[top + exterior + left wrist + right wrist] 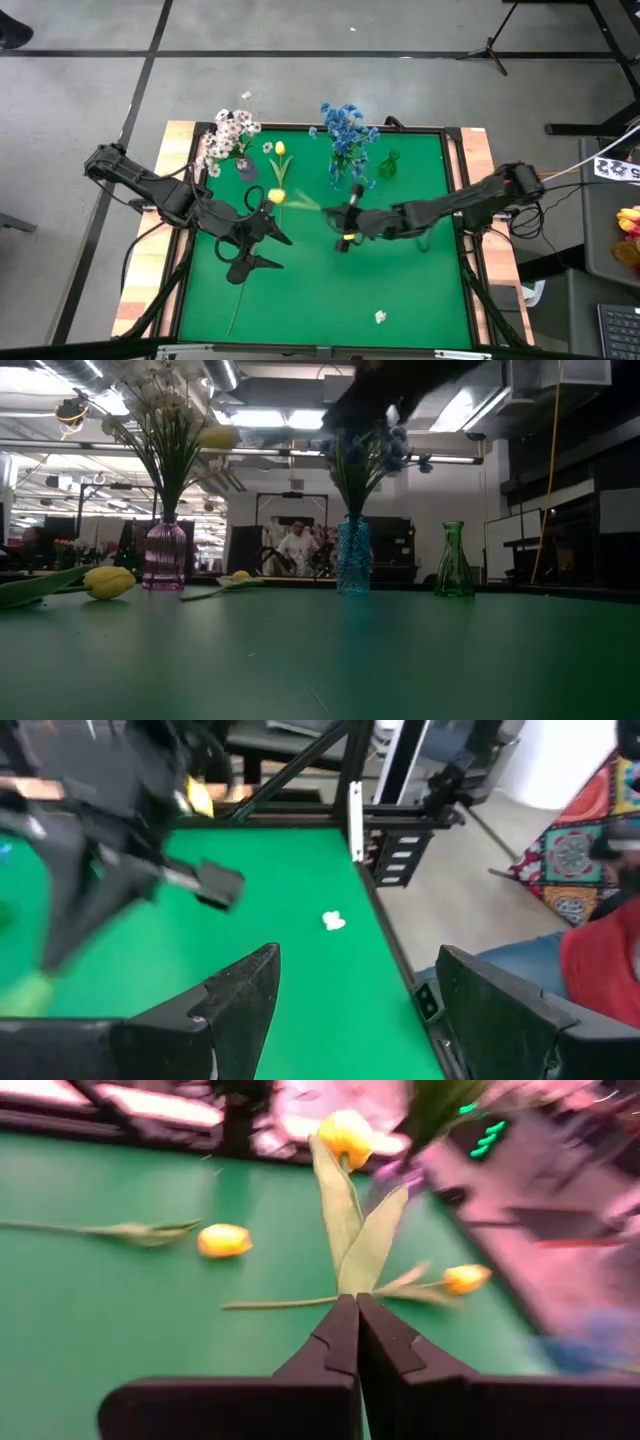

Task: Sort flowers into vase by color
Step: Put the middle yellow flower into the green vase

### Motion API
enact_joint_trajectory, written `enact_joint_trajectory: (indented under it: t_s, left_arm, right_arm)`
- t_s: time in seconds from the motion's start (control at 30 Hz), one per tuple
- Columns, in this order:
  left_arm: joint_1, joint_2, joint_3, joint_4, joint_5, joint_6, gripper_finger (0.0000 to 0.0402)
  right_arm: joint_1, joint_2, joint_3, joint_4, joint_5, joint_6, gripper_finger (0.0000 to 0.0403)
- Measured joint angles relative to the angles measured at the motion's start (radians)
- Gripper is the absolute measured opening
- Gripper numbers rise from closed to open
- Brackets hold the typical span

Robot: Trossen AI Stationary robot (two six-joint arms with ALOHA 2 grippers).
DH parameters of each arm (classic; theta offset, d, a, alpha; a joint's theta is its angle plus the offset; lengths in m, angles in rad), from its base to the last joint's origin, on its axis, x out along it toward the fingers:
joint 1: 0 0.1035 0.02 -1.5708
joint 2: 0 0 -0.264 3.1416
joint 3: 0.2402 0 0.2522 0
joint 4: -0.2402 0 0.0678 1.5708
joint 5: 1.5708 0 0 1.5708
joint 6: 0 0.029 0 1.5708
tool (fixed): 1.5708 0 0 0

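My right gripper [330, 213] is over the middle of the table, shut on a yellow tulip [277, 196] that is up in the air [218, 436]. My left gripper [266, 248] hovers open over the table's left half, touching nothing. Two more yellow tulips [223, 1240] [465, 1278] lie flat on the green mat. At the far edge a pink vase [165, 555] holds white flowers [232, 130]. A blue vase [352, 555] there holds blue flowers [345, 125]. A green vase [455, 560] there holds nothing. My right gripper pinches the tulip's stalk, where its leaves branch off [348, 1285], between its two fingers. The fingers come from the table's right, slanting a little downward. The stalk and bud [345, 1135] run on past the fingertips toward the table's left, lifted clear of the mat.
A small white blossom [380, 317] lies loose near the front right of the mat. A raised black frame [455, 175] edges the mat. One lying tulip's long stalk [238, 295] stretches toward the near edge below my left gripper. A person stands in the room beyond the table [297, 548].
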Motion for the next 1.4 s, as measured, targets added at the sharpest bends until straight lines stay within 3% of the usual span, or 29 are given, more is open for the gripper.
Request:
enact_joint_trajectory:
  t_s: [0.2, 0.33, 0.47, 0.53, 0.7, 0.83, 0.93, 1.07, 1.17, 1.3, 1.4]
  left_arm:
    - [-0.032, 0.0, 0.0, 0.06, 0.003, 0.061, 0.0265]
    - [-0.038, 0.005, 0.0, 0.109, 0.002, 0.135, 0.0265]
    - [-0.034, 0.012, 0.0, 0.14, 0.001, 0.213, 0.0265]
    - [-0.032, 0.012, 0.0, 0.148, 0.0, 0.241, 0.0265]
    - [-0.026, 0.012, 0.0, 0.153, -0.001, 0.272, 0.0265]
    - [-0.027, 0.012, -0.012, 0.14, -0.001, 0.257, 0.0265]
    - [-0.031, 0.013, -0.034, 0.134, 0.0, 0.237, 0.0265]
    - [-0.031, 0.012, -0.068, 0.146, 0.0, 0.202, 0.0265]
    - [-0.031, 0.012, -0.097, 0.171, 0.0, 0.191, 0.0265]
    - [-0.027, 0.012, -0.123, 0.204, 0.0, 0.177, 0.0265]
    - [-0.027, 0.012, -0.142, 0.219, 0.0, 0.176, 0.0265]
  right_arm:
    - [0.071, -0.187, 0.001, -0.136, 0.196, -0.058, 0.0001]
    - [0.135, -0.291, 0.001, -0.141, 0.334, -0.155, 0.0]
    - [0.202, -0.361, 0.002, -0.141, 0.541, -0.283, 0.0]
    - [0.212, -0.394, 0.0, -0.139, 0.569, -0.321, 0.0]
    - [0.209, -0.49, -0.066, -0.155, 0.494, -0.346, 0.0]
    - [0.209, -0.58, -0.171, -0.181, 0.349, -0.338, 0.0005]
    - [0.196, -0.65, -0.274, -0.266, 0.229, -0.214, 0.002]
    - [0.126, -0.665, -0.415, -0.289, 0.076, -0.04, 0.0076]
    - [0.078, -0.62, -0.498, -0.151, -0.025, -0.003, 0.0141]
    - [0.012, -0.496, -0.55, -0.027, -0.032, 0.017, 0.022]
    - [-0.037, -0.388, -0.545, 0.038, -0.086, 0.022, 0.0252]
